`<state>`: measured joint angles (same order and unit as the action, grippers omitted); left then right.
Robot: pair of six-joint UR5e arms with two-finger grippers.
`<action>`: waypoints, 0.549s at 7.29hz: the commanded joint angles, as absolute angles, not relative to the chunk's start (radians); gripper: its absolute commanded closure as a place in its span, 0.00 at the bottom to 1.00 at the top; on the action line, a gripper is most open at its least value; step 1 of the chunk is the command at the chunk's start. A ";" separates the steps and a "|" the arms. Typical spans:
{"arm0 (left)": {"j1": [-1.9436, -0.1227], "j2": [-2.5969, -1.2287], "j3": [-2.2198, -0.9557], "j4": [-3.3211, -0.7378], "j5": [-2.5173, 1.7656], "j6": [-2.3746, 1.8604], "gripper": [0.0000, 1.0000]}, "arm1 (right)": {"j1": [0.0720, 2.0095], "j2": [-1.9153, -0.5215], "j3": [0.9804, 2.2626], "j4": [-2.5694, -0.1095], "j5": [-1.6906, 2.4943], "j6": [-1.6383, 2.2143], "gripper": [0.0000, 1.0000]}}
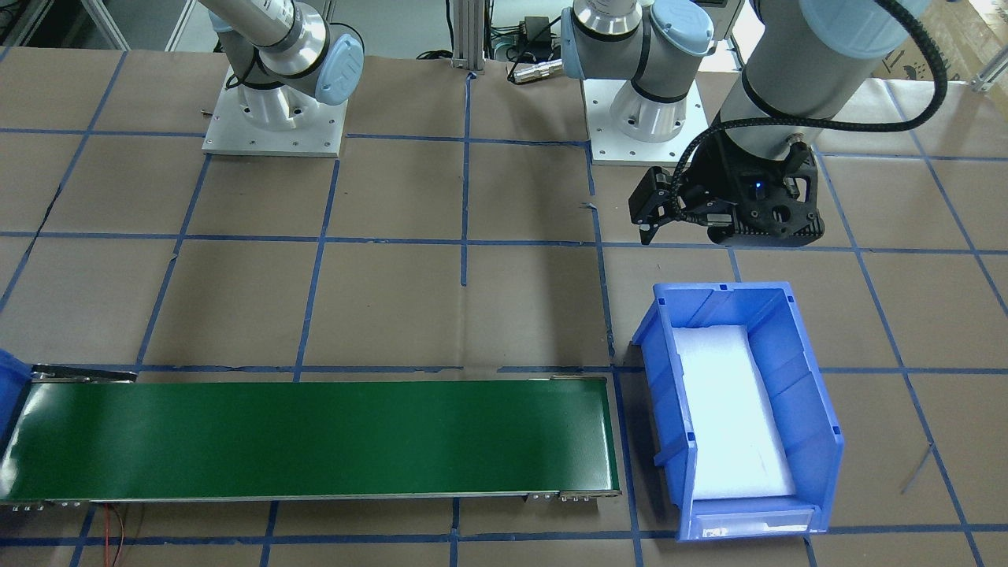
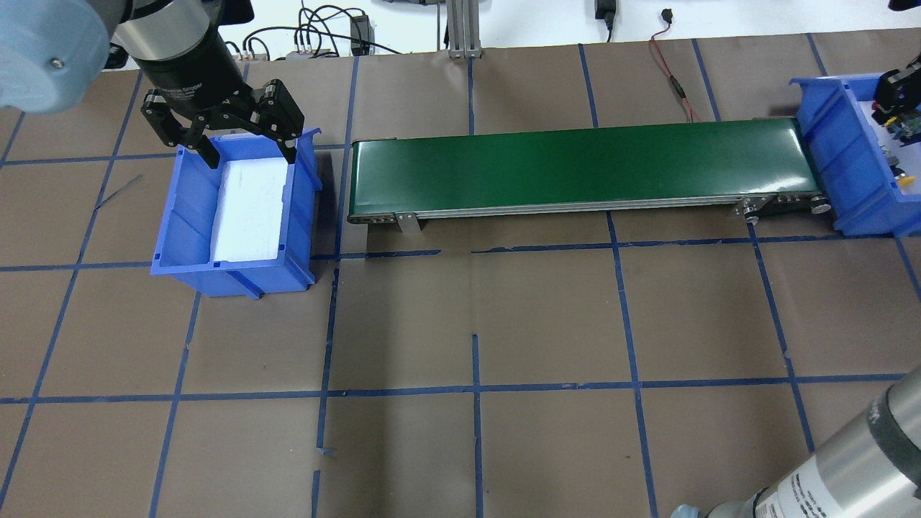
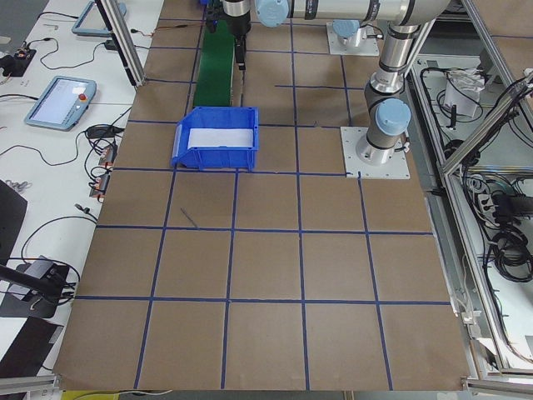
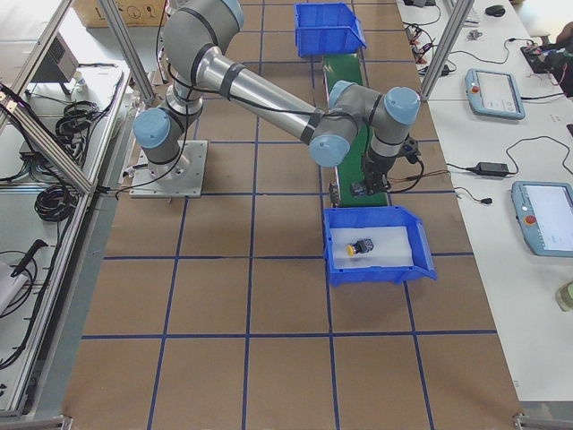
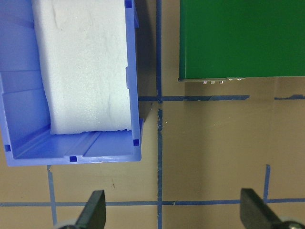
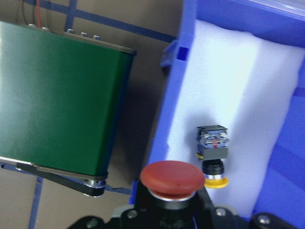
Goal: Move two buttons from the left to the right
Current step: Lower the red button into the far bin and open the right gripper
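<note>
The red button (image 6: 172, 177) sits cap-up in my right gripper (image 6: 172, 210), which is shut on it above the near edge of the right blue bin (image 6: 176, 95). The yellow button (image 6: 213, 148) lies on its side on the white foam in that bin; it also shows in the exterior right view (image 4: 361, 246). My left gripper (image 2: 250, 157) is open and empty, held above the bare table beside the near end of the left blue bin (image 2: 187, 208). That bin holds only white foam.
A green conveyor belt (image 2: 575, 165) runs between the two bins. Blue tape lines grid the brown paper table top. A red wire (image 2: 673, 79) lies behind the belt. The arm bases (image 1: 274, 118) stand at the robot's side of the table.
</note>
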<state>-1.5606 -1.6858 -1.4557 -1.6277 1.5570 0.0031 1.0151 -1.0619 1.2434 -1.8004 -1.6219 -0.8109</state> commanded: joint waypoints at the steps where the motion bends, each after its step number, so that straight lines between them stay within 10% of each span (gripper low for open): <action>1: -1.562 -1.686 -1.456 -1.628 1.557 0.003 0.00 | 0.971 -1.031 1.157 -1.799 -1.618 -0.833 0.91; 4: -1.562 -1.687 -1.456 -1.628 1.555 0.003 0.00 | 0.979 -0.838 1.056 -1.845 -1.606 -0.825 0.90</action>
<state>-1.5615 -1.6864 -1.4558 -1.6269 1.5557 0.0031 0.9766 -0.9140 1.0966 -1.8311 -1.6121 -0.8287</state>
